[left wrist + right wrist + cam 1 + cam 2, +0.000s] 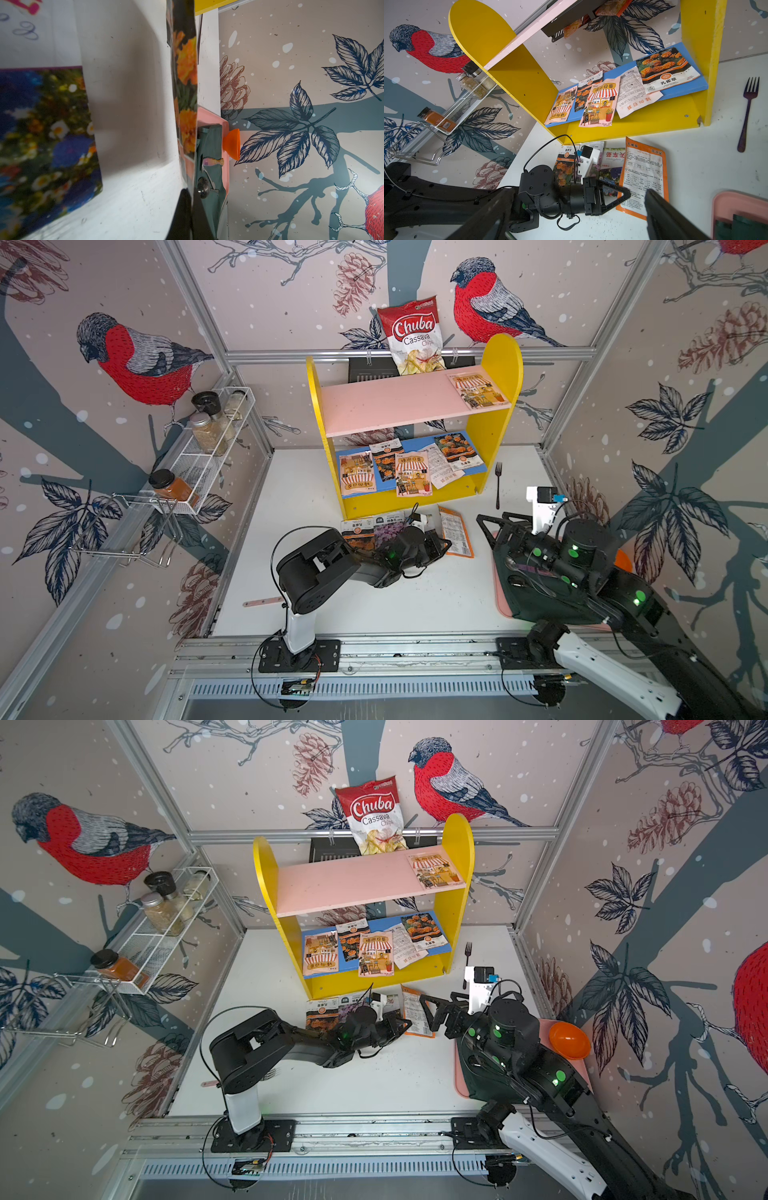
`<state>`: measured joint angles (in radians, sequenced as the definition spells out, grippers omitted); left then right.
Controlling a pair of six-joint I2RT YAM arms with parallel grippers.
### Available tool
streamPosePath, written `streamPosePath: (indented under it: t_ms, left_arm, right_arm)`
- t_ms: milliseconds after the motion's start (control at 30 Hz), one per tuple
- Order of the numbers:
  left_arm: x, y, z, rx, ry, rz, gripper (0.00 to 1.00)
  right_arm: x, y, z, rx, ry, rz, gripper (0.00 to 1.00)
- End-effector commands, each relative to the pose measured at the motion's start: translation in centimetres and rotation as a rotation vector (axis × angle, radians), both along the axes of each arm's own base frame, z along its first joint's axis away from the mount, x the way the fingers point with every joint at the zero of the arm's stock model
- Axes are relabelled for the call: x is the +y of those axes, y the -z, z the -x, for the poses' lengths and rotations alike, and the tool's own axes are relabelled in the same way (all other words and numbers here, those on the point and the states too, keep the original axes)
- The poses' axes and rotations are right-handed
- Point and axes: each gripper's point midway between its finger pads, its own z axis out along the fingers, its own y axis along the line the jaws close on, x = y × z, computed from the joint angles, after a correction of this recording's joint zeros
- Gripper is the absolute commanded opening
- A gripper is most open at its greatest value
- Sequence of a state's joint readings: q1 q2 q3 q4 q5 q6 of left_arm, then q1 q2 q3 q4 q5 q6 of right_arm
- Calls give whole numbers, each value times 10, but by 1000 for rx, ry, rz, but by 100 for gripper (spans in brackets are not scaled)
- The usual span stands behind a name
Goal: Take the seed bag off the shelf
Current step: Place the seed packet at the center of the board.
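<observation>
The shelf [503, 364] stands at the back with yellow sides, a pink upper board [386, 406] and a blue lower board [695, 87]. Several seed bags [411, 475] lie on the lower board and one [478, 390] on the upper. My left gripper [446, 546] [192, 193] is low over the table in front of the shelf. It is shut on the edge of an orange-bordered marigold seed bag [457, 535] [643, 172] [187, 62], held nearly flat just off the tabletop. My right gripper [494, 526] [578, 191] hovers open and empty to the right of it.
Three more seed bags [357, 531] [388, 526] lie on the table under the left wrist. A chips bag [411, 337] leans behind the shelf. A fork [498, 485], a pink tray [500, 601], an orange bowl [569, 1040] and a spice rack [208, 448] are around.
</observation>
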<state>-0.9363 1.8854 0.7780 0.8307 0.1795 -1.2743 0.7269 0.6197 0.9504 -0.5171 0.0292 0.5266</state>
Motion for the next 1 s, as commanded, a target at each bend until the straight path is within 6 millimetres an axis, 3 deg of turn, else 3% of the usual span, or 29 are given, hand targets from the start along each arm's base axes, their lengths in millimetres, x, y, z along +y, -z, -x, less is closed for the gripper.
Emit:
streamPosePath:
  t_ms: [0,400,967]
  left_arm:
    - [-2,2,-3,-20,-1,-24,0]
    - [-3,18,-8,-5,-17,-82,0]
    - [6,31,-11,13,-50,-161,32]
  right_arm:
    - [-1,-2,-1,-1,11,-6,100]
    - [-2,-2,-1,-5,11,-3,100]
    - [-3,0,0,-2,12,-1,100]
